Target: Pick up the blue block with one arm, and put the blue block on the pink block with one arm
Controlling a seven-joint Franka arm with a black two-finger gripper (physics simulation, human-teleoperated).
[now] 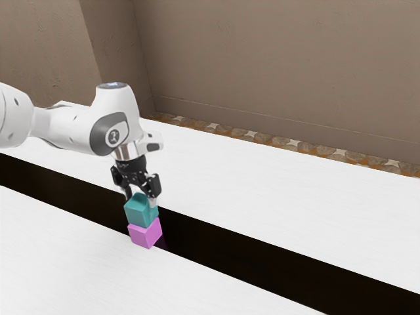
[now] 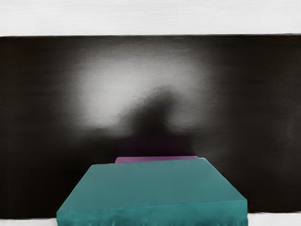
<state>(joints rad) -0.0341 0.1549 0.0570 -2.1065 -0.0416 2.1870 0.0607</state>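
Observation:
The blue block (image 1: 141,210), teal in colour, sits squarely on top of the pink block (image 1: 145,233) at the edge of the near white table surface (image 1: 59,262), beside the dark gap. My gripper (image 1: 143,192) comes straight down on the blue block, with one black finger on each side of its upper part, shut on it. In the wrist view the blue block (image 2: 155,193) lies large just under my hand. A thin strip of the pink block (image 2: 155,159) peeks out beyond its far edge.
A dark gap (image 1: 262,252) runs diagonally between the near white surface and the far white surface (image 1: 282,184). Brown walls stand behind, with a patterned floor strip (image 1: 295,144) along the far table edge.

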